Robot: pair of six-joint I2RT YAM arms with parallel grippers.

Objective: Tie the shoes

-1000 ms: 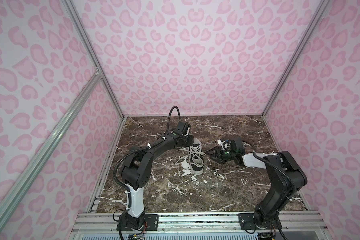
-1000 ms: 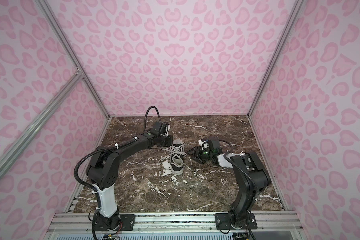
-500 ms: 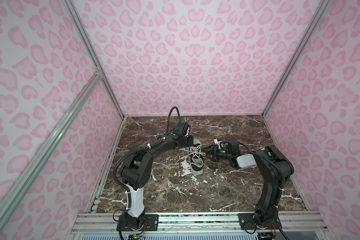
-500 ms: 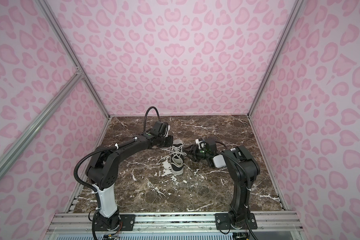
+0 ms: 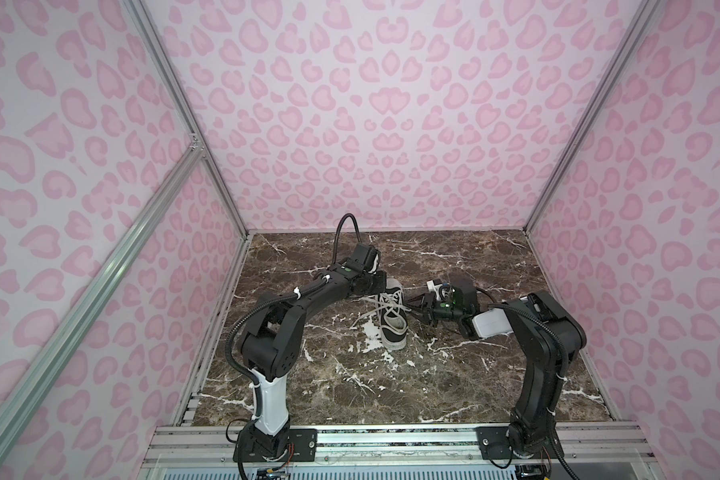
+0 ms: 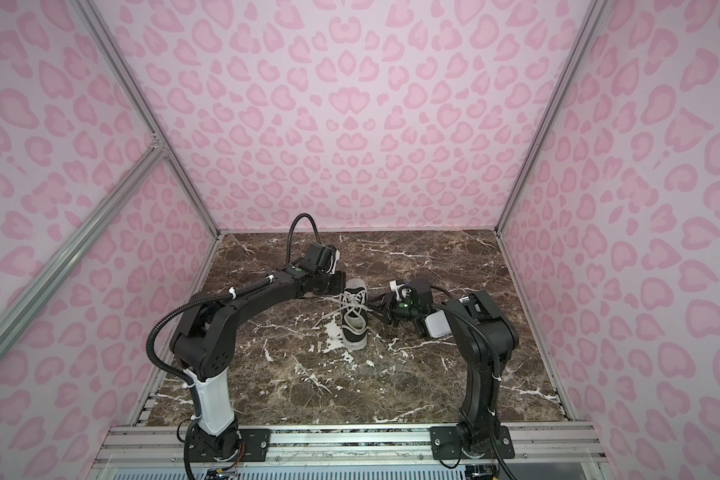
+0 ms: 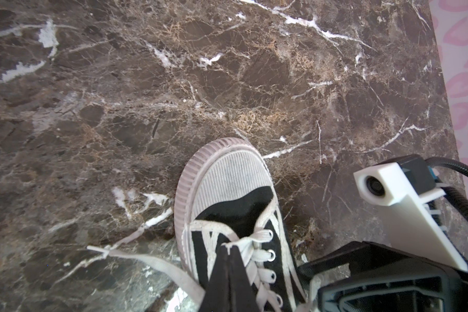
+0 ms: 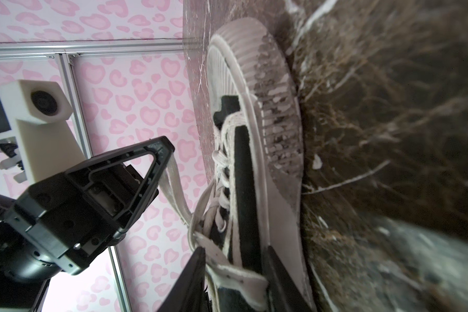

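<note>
black canvas low-top sneaker (image 5: pixel 393 318) with a white rubber toe cap, standing upright near the middle of the brown marble surface (image 5: pixel 391 386). in both top views its long axis runs front to back: the toe points toward the back wall and the heel toward the robot's base rail (image 5: pixel 391 432). its off-white flat laces (image 5: pixel 376 308) are untied and cross loosely over the tongue. one loose end (image 7: pixel 135 256) trails on the surface off the sneaker's left side.

we see the left gripper (image 8: pixel 164 147) toward the toe end, on the left. it is pinched closed on a stretch of lace (image 8: pixel 174 186) that rises from the eyelets. the right gripper (image 8: pixel 234 250) comes in low at the sneaker's right flank. its jaws stand apart on either side of a pale strip (image 8: pixel 238 272) by the collar, and we cannot tell whether they press it.

we judge the knot not yet begun. the coming move turns on one relation: the right gripper lies across the sneaker's long axis, opposite the left, so closing there should take the right-hand strand.
</note>
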